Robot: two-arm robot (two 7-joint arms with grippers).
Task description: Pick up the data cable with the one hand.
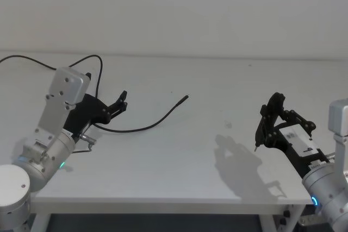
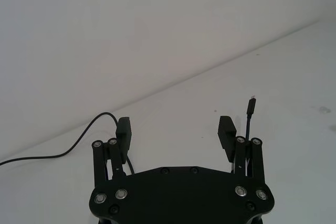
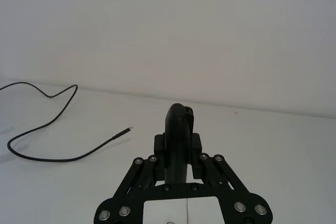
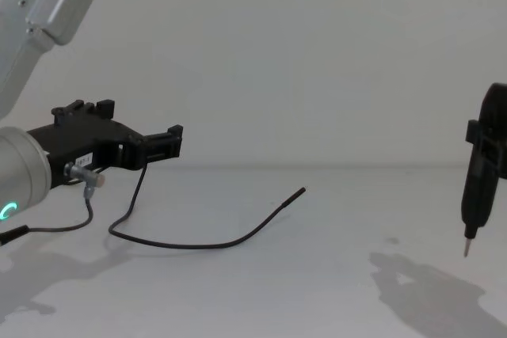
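Observation:
The data cable [image 1: 142,127] is a thin black cord lying on the white table [image 1: 206,167]. It curves from the back left to a straight stiff tip [image 1: 185,99] near the middle. My left gripper [image 1: 120,103] hovers open above the cable's left bend, with nothing between its fingers. In the left wrist view the left gripper [image 2: 175,132] has its jaws wide apart, with the cable's tip [image 2: 251,109] just beyond one finger [image 2: 227,134]. From the chest, the left gripper [image 4: 169,142] sits above the cable [image 4: 198,244]. My right gripper [image 1: 273,114] stays at the right, shut on a black pen-shaped tool [image 3: 178,127].
A short wire loop with a small silver plug [image 1: 88,139] hangs from the left wrist. The pen tool's metal tip [image 4: 467,249] points down above the table's right part. The table's front edge [image 1: 163,206] runs close to both arms. A plain white wall stands behind.

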